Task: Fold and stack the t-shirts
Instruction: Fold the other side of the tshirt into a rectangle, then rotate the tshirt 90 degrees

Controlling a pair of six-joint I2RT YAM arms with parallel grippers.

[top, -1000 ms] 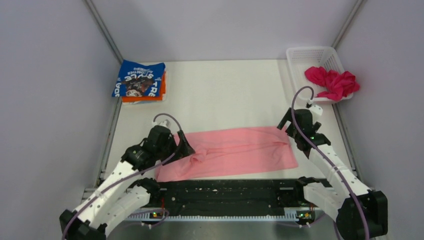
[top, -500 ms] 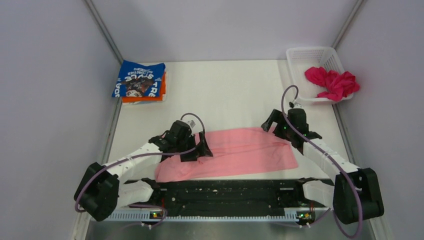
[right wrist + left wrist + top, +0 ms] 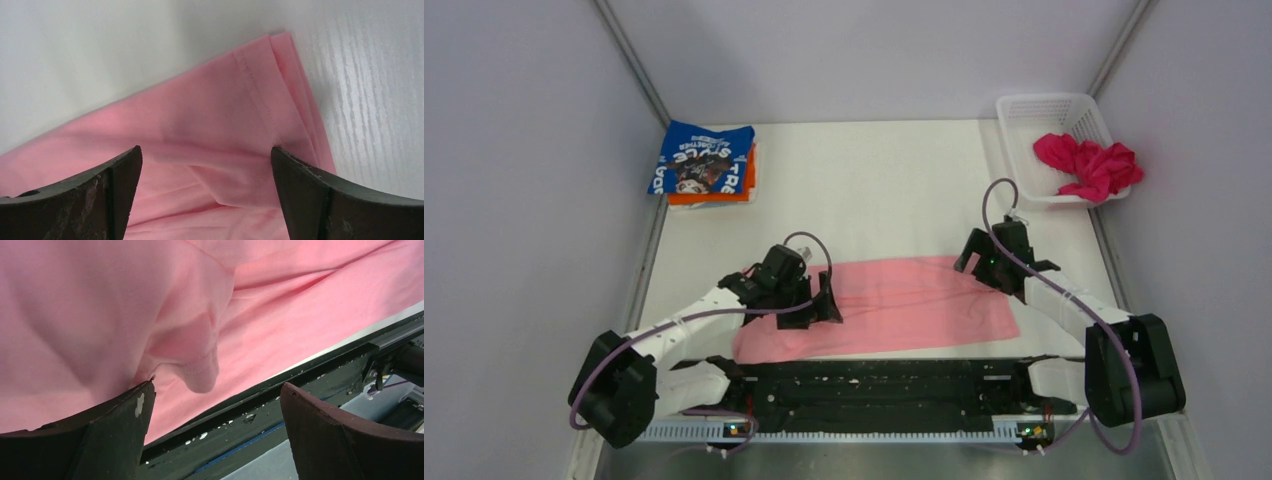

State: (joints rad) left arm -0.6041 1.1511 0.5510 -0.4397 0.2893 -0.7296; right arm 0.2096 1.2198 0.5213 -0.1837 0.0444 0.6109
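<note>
Two look done, blue shirt (image 3: 704, 157) stacked on orange shirt (image 3: 714, 197) far left; pink shirt (image 3: 904, 300) lies part-folded at the worktop (image 3: 874, 190) front, left gripper (image 3: 829, 303) and right gripper (image 3: 969, 258) both spread apart over it, magenta shirt (image 3: 1089, 165) bunched in the basket (image 3: 1034, 108).

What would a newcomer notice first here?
A light pink shirt lies in a long band at near centre, the left gripper over its left end and the right gripper at its far right corner, fingers open. A magenta shirt spills over the white basket at far right; a folded blue shirt sits on an orange shirt far left.
</note>
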